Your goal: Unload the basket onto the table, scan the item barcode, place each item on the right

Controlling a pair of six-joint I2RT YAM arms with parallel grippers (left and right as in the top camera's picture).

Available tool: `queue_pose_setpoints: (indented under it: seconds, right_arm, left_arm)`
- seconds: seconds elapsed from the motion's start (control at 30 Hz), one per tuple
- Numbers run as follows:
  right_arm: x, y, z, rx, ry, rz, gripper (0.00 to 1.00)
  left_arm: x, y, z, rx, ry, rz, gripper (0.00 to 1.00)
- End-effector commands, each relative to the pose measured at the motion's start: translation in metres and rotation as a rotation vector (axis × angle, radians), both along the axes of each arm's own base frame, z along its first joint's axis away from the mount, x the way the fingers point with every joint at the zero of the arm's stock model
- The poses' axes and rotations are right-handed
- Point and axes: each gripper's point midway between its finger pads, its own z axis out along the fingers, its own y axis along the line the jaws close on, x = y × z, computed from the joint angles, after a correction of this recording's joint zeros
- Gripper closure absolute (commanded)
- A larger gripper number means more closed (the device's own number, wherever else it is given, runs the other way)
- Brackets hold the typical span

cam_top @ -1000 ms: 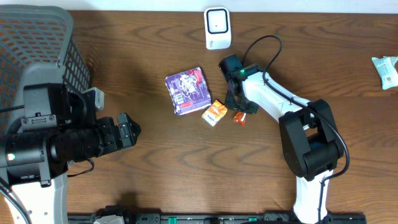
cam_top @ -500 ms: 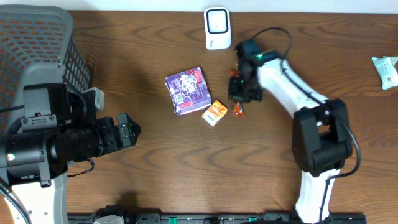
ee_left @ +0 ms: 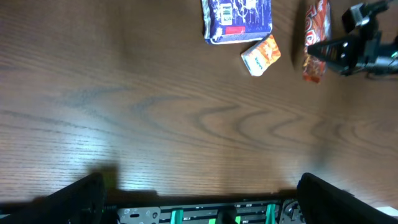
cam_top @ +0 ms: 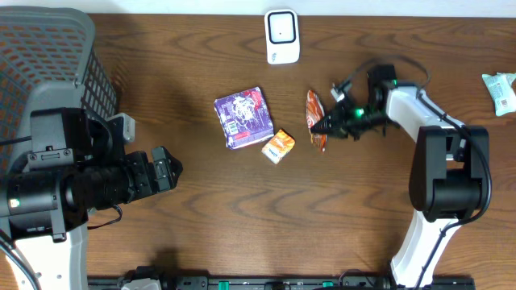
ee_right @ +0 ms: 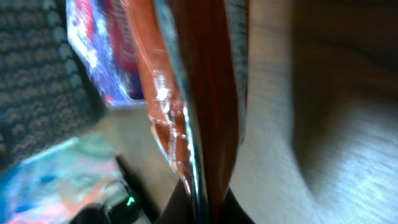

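Note:
My right gripper [cam_top: 328, 125] is shut on the edge of a red-orange snack packet [cam_top: 314, 118], held edge-up just right of the table's middle. In the right wrist view the packet [ee_right: 200, 93] rises edge-on from between the dark jaws [ee_right: 202, 210]. The white barcode scanner [cam_top: 282, 36] stands at the back centre, apart from the packet. My left gripper [cam_top: 167, 169] hangs open over the left side with nothing in it; its fingers [ee_left: 81, 199] frame the bottom of the left wrist view, where the packet [ee_left: 315, 37] and right gripper [ee_left: 318, 50] show at top right.
A purple packet [cam_top: 244, 118] and a small orange box [cam_top: 279, 146] lie left of the held packet. A grey mesh basket [cam_top: 76, 56] fills the back left corner. A pale green packet [cam_top: 501, 89] lies at the far right edge.
The right gripper closed on the red-orange packet, lifted it off the table and turned it on edge. The left arm has not moved.

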Motion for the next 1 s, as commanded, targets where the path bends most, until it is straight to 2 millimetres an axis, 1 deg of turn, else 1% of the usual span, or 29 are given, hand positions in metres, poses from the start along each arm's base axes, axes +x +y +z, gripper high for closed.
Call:
queue_pose_setpoints:
  seconds: [0.0,0.03,0.1,0.17,0.23,0.33,0.43,0.53,0.6,0.7,0.77,0.83,0.9,0.97]
  right_arm:
    - [-0.015,0.004,0.021,0.248,0.012,-0.029,0.97]
    - [-0.017,-0.006,0.010,0.228,0.046,-0.071,0.86]
    - [-0.018,-0.024,-0.006,0.144,0.101,-0.130,0.79]
    - [-0.018,-0.040,-0.018,0.059,0.143,-0.177,0.67]
    - [-0.017,-0.055,-0.025,-0.018,0.173,-0.209,0.59]
    - [-0.016,-0.076,-0.025,-0.148,0.220,-0.228,0.55]
    - [-0.011,-0.085,-0.011,-0.227,0.208,-0.191,0.54]
    - [-0.007,-0.086,0.005,-0.308,0.195,-0.144,0.54]
    - [-0.006,-0.082,0.010,-0.377,0.185,-0.108,0.54]
    - [-0.006,-0.065,0.012,-0.449,0.156,-0.043,0.53]
    - [-0.009,-0.047,0.011,-0.475,0.143,-0.006,0.53]
    - [-0.011,-0.035,0.008,-0.527,0.130,0.020,0.54]
    - [-0.009,-0.030,0.007,-0.610,0.113,0.023,0.53]
    - [-0.007,-0.027,0.010,-0.678,0.093,0.022,0.53]
  left_arm:
    - [0.000,0.000,-0.001,-0.003,0.004,-0.003,0.02]
    - [0.000,0.000,-0.001,-0.003,0.004,-0.003,0.02]
    - [0.000,0.000,-0.001,-0.003,0.004,-0.003,0.02]
    - [0.000,0.000,-0.001,-0.003,0.004,-0.003,0.02]
    - [0.000,0.000,-0.001,-0.003,0.004,-0.003,0.02]
    - [0.000,0.000,-0.001,-0.003,0.004,-0.003,0.02]
    - [0.000,0.000,-0.001,-0.003,0.004,-0.003,0.02]
    - [0.000,0.000,-0.001,-0.003,0.004,-0.003,0.02]
    - [0.000,0.000,-0.001,-0.003,0.004,-0.003,0.02]
    - [0.000,0.000,-0.001,-0.003,0.004,-0.003,0.02]
    - [0.000,0.000,-0.001,-0.003,0.004,-0.003,0.02]
    - [0.000,0.000,-0.001,-0.003,0.004,-0.003,0.02]
    - [0.000,0.000,-0.001,-0.003,0.004,-0.003,0.02]
    - [0.000,0.000,-0.001,-0.003,0.004,-0.003,0.02]
